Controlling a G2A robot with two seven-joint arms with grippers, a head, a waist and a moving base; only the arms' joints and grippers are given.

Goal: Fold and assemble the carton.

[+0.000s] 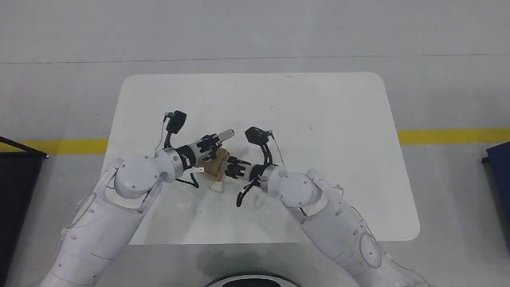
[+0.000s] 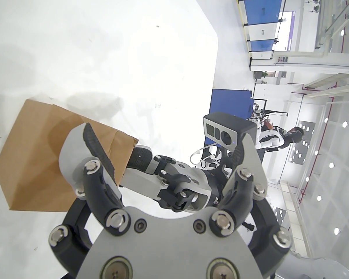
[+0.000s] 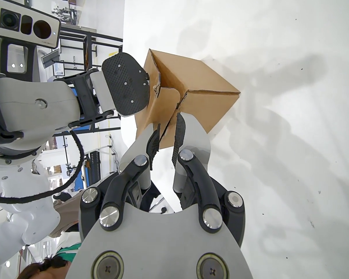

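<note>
A small brown carton (image 1: 217,163) stands on the white table (image 1: 327,119), between the two arms. In the left wrist view the carton (image 2: 32,152) shows closed plain sides. My left gripper (image 2: 165,134) is open wide: one finger (image 2: 90,143) rests against the carton's side and the other (image 2: 244,152) stands far off it. In the right wrist view the carton (image 3: 203,97) has loose end flaps turned towards me. My right gripper (image 3: 166,130) is partly open at those flaps, with nothing between its fingers. The left gripper's pad (image 3: 125,88) presses beside the same end.
The table's near edge (image 1: 239,241) runs just behind both arms. Bare tabletop spreads beyond the carton and off to the right (image 1: 351,167). A yellow floor line (image 1: 454,136) passes beside the table.
</note>
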